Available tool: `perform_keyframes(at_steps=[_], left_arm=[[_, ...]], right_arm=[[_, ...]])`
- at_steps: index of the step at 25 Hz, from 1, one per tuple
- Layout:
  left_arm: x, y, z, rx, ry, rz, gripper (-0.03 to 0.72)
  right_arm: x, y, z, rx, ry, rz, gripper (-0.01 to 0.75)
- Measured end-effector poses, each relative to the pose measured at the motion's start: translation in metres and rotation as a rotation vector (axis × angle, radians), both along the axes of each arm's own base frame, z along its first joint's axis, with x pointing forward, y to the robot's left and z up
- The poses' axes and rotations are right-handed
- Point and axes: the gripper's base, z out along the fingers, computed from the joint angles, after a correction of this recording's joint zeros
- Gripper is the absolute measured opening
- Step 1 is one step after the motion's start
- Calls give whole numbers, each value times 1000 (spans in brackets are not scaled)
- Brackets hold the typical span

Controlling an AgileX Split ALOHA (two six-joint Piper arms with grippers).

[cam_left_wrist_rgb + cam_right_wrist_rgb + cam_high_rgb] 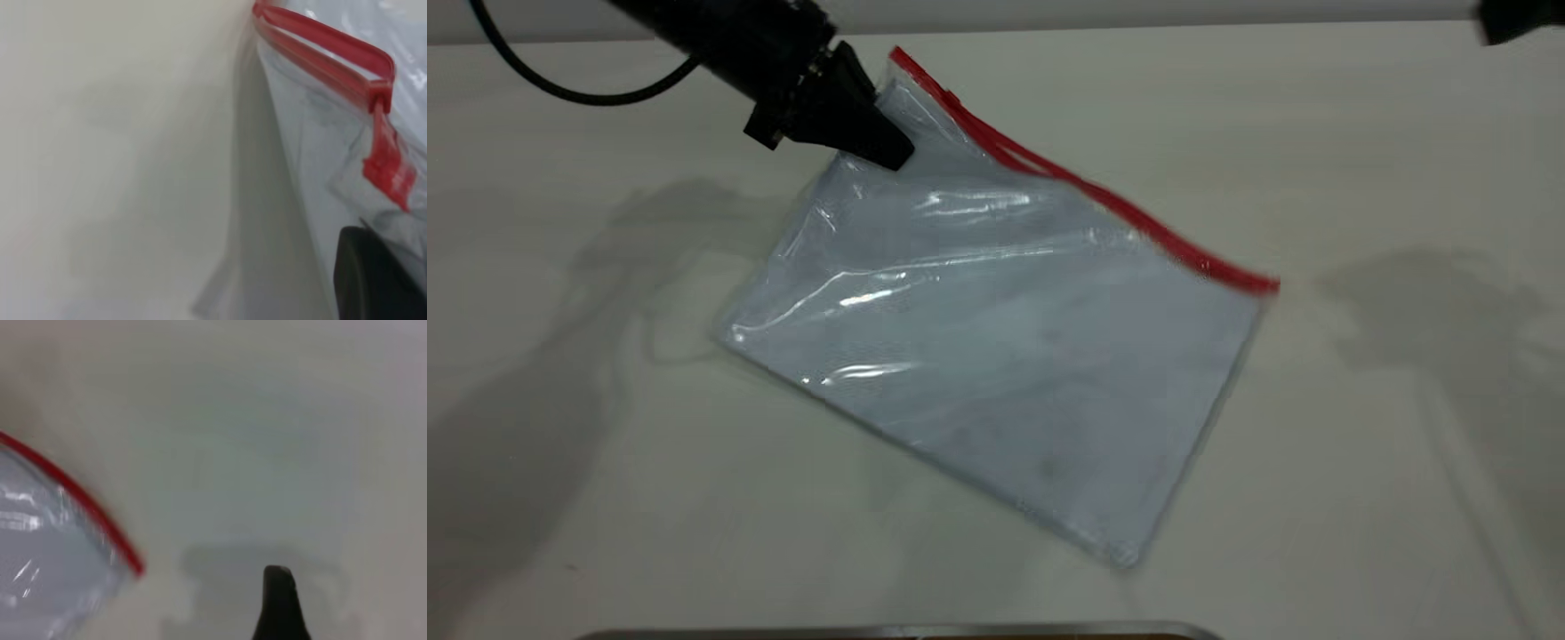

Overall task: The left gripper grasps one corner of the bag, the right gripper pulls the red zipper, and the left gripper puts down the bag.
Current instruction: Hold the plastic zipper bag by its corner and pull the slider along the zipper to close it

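The bag [1005, 356] is a clear pouch with a pale sheet inside. It lies slanted on the table, with its far-left corner [898, 84] lifted. My left gripper [885, 142] is shut on the plastic at that corner, just below the end of the red zipper [1138, 218]. In the left wrist view the zipper's two red strands [320, 43] stand apart up to the slider tab [387, 167], beside my left gripper [373, 280]. My right gripper [1516, 18] is at the far right edge, away from the bag. Its view shows the zipper's other end [100, 517] apart from the right gripper's black tip [280, 600].
The pale table [1360, 489] stretches all round the bag. A black cable [560, 89] loops at the far left. A dark metal-edged object [898, 631] lies along the near edge.
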Motion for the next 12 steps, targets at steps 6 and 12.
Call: perform_keyframes(at_steps=[6, 12], left_arm=[[-3, -24, 6, 28, -117, -161, 53], [-5, -37, 6, 28, -176, -217, 53]], right_arm=[[24, 33, -31, -43, 57, 127, 578], [43, 62, -56, -80, 108, 230, 578]])
